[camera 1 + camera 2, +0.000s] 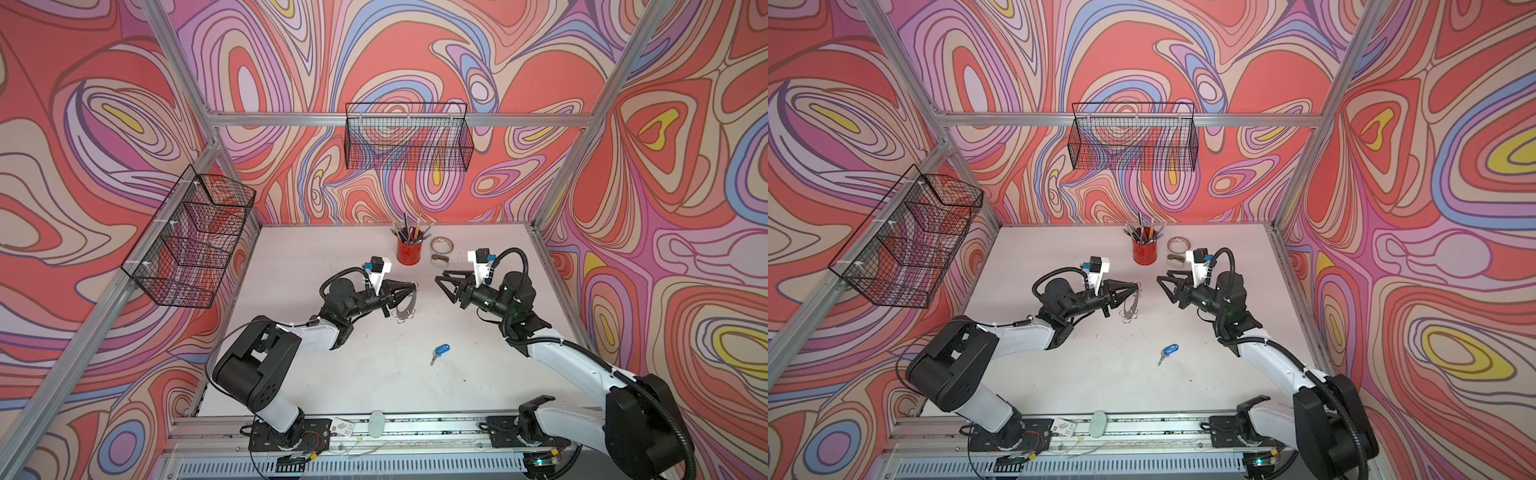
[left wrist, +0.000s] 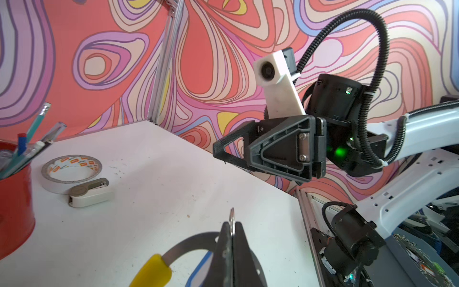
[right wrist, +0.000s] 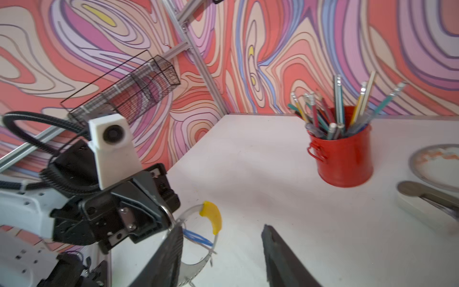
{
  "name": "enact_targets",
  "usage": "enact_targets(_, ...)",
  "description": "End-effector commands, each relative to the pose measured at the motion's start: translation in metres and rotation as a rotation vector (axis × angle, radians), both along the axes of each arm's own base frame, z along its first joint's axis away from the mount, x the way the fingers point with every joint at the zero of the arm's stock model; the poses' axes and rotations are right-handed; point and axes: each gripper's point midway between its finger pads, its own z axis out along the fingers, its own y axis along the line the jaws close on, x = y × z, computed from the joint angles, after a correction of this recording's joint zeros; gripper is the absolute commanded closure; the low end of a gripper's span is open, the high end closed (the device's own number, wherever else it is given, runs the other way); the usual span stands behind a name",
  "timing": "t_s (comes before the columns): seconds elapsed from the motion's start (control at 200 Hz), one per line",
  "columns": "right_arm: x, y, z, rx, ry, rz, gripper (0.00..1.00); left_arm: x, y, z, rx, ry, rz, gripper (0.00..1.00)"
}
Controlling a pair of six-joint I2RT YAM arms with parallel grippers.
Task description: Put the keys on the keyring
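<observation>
Left pincer (image 1: 410,287): jaws pressed together on the metal band of the keyring (image 1: 405,309). The left wrist view shows the two fingers (image 2: 224,248) flush, with a small bit of wire ring poking out between them. The hoop hangs on edge from the tips toward 6 o'clock in both top views. Its yellow segment (image 2: 151,270) sits beside the grip. Contact of its lower edge with the worktop (image 1: 365,374): none. A blue strip (image 3: 197,238) shows inside the hoop; what it is cannot be told.

Right pincer (image 1: 445,289): jaws apart, nothing between them. It stands at 3 o'clock of the left pincer, tips facing it, with a clear gap to the keyring.

One key (image 1: 440,352) with a blue tag lies flat on the worktop. It is at 5 o'clock of the left pincer and 6 o'clock of the right pincer, well apart from both and from the keyring.

A red pot (image 1: 409,251) of pencils stands at 12 o'clock of the left pincer. A tape roll (image 1: 441,244) lies at 12 o'clock of the right pincer, with a beige case (image 1: 440,260) just beside it on the near side.
</observation>
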Motion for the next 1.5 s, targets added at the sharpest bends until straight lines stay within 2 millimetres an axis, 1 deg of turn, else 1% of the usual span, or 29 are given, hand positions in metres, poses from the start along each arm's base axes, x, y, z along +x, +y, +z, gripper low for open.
enact_targets(0.0,-0.02,0.02,0.02,0.047,-0.045,0.185,0.48,-0.014,-0.004,0.032,-0.063,-0.113,-0.097,1.0)
enact_targets(0.085,-0.022,0.025,0.014,0.041,-0.028,0.215,0.5,-0.018,-0.007,0.032,-0.063,-0.106,-0.13,1.0)
enact_targets(0.205,-0.028,0.037,0.008,0.038,-0.014,0.278,0.57,-0.018,-0.007,0.033,-0.062,-0.109,-0.139,1.0)
enact_targets(0.28,-0.03,0.042,0.005,0.032,-0.008,0.298,0.57,-0.019,-0.007,0.033,-0.063,-0.108,-0.142,1.0)
enact_targets(0.431,-0.035,0.045,0.007,0.045,-0.013,0.32,0.57,-0.017,-0.008,0.034,-0.065,-0.103,-0.138,1.0)
enact_targets(0.631,-0.034,0.049,0.001,0.041,0.005,0.334,0.68,-0.016,-0.009,0.034,-0.066,-0.098,-0.143,1.0)
enact_targets(0.696,-0.035,0.05,0.001,0.04,0.008,0.341,0.74,-0.015,-0.009,0.034,-0.067,-0.093,-0.143,1.0)
enact_targets(0.811,-0.034,0.051,-0.001,0.034,0.01,0.344,0.83,-0.015,-0.01,0.034,-0.067,-0.089,-0.148,1.0)
enact_targets(0.881,-0.034,0.052,-0.002,0.035,0.015,0.348,0.99,-0.014,-0.01,0.033,-0.067,-0.083,-0.147,1.0)
enact_targets(0.891,-0.034,0.052,-0.002,0.035,0.014,0.348,1.0,-0.014,-0.01,0.032,-0.066,-0.083,-0.148,1.0)
enact_targets(1.107,-0.032,0.051,-0.001,0.035,-0.002,0.327,1.0,-0.016,-0.009,0.03,-0.057,-0.072,-0.153,1.0)
enact_targets(1.222,-0.031,0.048,0.002,0.016,-0.037,0.3,1.0,-0.018,-0.007,0.028,-0.016,-0.057,-0.151,1.0)
enact_targets(1.342,-0.027,0.046,0.005,-0.026,-0.07,0.271,1.0,-0.018,-0.002,0.025,0.07,-0.039,-0.104,0.88)
enact_targets(1.442,-0.022,0.047,0.008,-0.075,-0.096,0.242,1.0,-0.018,0.005,0.016,0.164,-0.016,-0.052,0.68)
enact_targets(1.497,-0.019,0.047,0.005,-0.121,-0.108,0.228,1.0,-0.021,0.011,0.013,0.224,-0.026,-0.034,0.59)
